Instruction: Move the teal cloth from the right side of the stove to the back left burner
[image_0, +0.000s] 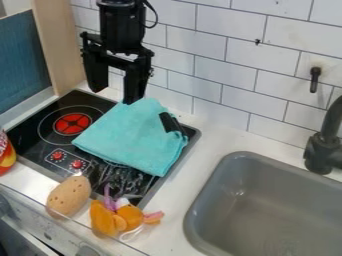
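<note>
- Turquoise cloth (130, 137): folded, spread at a slant over the right part of the black stove (25, 136), clear of the red burner mark (72, 124).
- Black tool (115, 96): fingers apart, pointing down above the cloth's upper edge; nothing gripped. Contact of one fingertip with cloth: cannot tell.
- Black handle-like piece (171, 122): at the cloth's right side; on top or poking out from beneath, unclear.
- Brown, pitted, potato-like object (69, 196): at the stove's front edge, just beside orange pieces (103, 218) with pink and purple bits.
- Grey sink (230, 162): set in the white worktop (184, 187), right of the stove; black faucet (324, 150) at its rear.
</note>
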